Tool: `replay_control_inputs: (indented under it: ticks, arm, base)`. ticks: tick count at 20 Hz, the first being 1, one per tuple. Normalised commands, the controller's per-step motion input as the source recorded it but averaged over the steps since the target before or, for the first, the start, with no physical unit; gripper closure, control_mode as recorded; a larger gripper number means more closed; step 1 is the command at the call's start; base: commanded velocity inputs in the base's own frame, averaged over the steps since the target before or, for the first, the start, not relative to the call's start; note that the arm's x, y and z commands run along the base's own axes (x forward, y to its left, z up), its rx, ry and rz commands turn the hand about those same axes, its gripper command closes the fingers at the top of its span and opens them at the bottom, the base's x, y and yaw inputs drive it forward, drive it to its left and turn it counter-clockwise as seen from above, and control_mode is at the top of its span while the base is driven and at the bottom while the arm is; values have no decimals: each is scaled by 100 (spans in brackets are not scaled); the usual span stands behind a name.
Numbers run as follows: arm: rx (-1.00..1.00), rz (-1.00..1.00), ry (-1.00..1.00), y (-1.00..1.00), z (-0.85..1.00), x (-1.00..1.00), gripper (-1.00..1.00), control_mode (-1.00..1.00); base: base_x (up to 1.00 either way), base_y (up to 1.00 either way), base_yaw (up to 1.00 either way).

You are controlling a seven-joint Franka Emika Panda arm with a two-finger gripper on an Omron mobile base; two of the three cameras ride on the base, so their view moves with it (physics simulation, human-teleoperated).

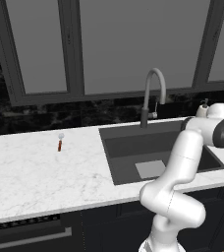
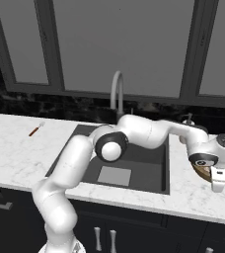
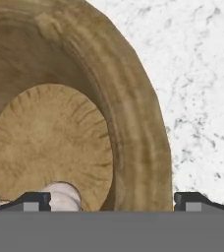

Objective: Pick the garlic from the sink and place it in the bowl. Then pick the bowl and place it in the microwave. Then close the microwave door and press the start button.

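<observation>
Released claw (image 3: 113, 202), jaws spread wide, nothing grasped between them. Hangs just above the bowl (image 3: 133, 118) and looks down into it. Straddles the bowl's rim on one side: in the hand view, left fingertip (image 3: 35, 200) over the inside, right fingertip over the bare counter (image 3: 202, 98) outside. Cannot tell whether either tip touches the wood.

Garlic (image 3: 64, 196) inside the bowl, down on its round floor, close to the wall and just beside the left fingertip. Partly cut off by the bottom of the hand view, so only its pale top part to be seen.

Bowl upright on the marble counter, to the right of the sink (image 1: 133, 147), apart from the sink's right edge and about midway between the counter's front edge and its back. In the right base view, mostly hidden under the hand, a brown arc at the picture's right border.

Sink with only the lighter grey square on its floor. Faucet (image 1: 151, 91) at the middle of its back edge, curved forward over the basin.

Small red-handled utensil (image 1: 60, 143) alone on the counter left of the sink, well apart from it, closer to the back edge.

Arm stretched across the sink, from the base over to the bowl.
</observation>
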Motion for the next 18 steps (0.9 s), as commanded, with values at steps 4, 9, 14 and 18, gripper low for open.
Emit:
replay_control_inputs:
  ticks: [4,9,14,18]
  arm:
    - [1,0,0,0,-16,12,100,-100]
    - [0,0,-1,0,-3,-1,100,-100]
    - [0,0,-6,22,16,-42,100,-100]
    - [0,1,-1,54,58,-54,100,-100]
  base:
    - [0,0,0]
    - [0,0,0]
    - [0,0,0]
    - [0,0,0]
